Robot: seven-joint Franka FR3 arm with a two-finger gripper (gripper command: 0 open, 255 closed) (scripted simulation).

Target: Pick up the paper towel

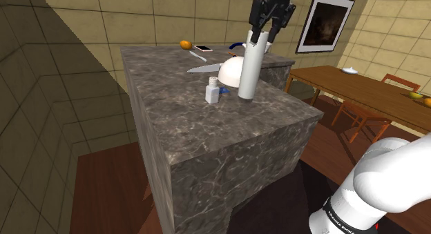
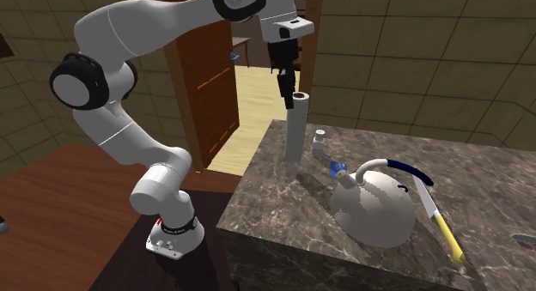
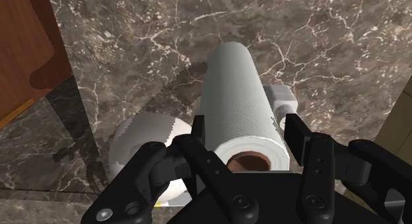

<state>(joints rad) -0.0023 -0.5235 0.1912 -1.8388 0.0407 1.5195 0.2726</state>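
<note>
wrist view: black fingers (image 3: 298, 140) open astride the upright, dimpled cylindrical paper towel (image 3: 234, 97).

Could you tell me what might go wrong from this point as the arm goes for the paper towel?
1. The gripper sits at the very top of the tall upright paper towel roll; a hold that high could let it tilt or swing when lifted.
2. The small white bottle and white kettle stand close beside it, so a tipping roll might knock them.
</note>
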